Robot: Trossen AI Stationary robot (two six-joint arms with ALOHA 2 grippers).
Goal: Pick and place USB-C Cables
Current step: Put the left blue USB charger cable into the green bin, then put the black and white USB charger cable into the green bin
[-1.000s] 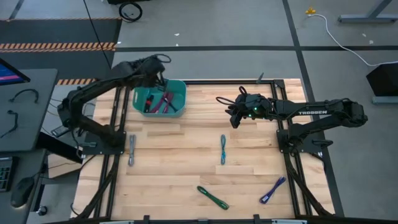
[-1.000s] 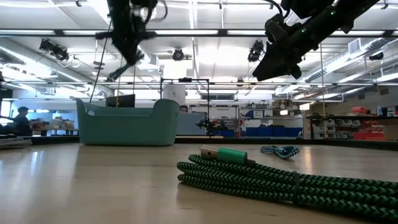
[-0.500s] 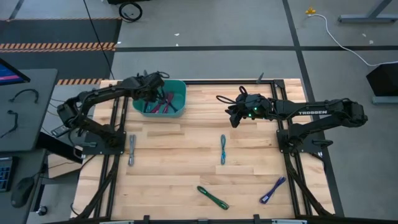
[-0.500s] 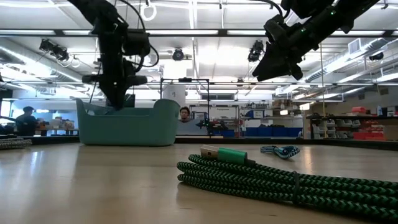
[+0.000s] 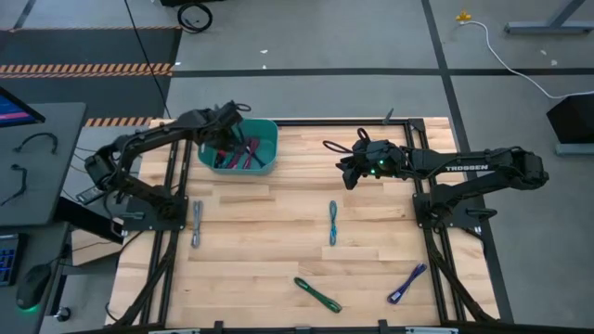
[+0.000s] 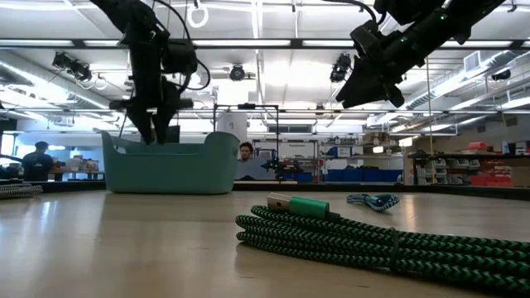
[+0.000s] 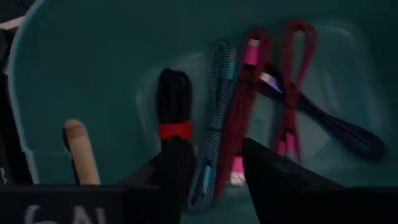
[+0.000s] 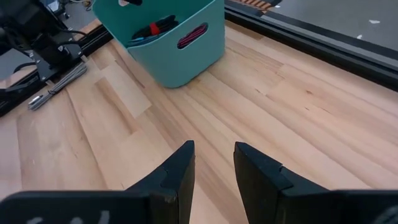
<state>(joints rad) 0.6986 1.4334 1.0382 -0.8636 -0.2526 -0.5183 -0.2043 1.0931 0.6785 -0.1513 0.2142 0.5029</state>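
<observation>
My left gripper [image 7: 211, 144] hangs open just inside the teal bin [image 5: 238, 147], at the table's far left. Below it on the bin's floor lie several USB-C cables: a black one with a red band [image 7: 173, 106], a teal-blue one [image 7: 214, 124], magenta ones [image 7: 292, 81] and a dark purple one [image 7: 348, 130]. My right gripper [image 5: 345, 176] hovers open and empty above the table's far right part. Flat on the wood lie a grey cable [image 5: 197, 224], a teal-blue cable [image 5: 332, 223], a green cable [image 5: 316, 294] and a purple cable [image 5: 406, 283].
A black metal frame [image 5: 427, 199] borders the tabletop, and both arm bases stand on it. The low view has the green cable [image 6: 373, 240] close in front and the bin [image 6: 170, 163] behind it. People sit in the room beyond the table.
My left gripper has come down from above the bin until its fingers are inside the rim, and it has opened there. The dark cable that hung from it a second ago is no longer between its fingers.
</observation>
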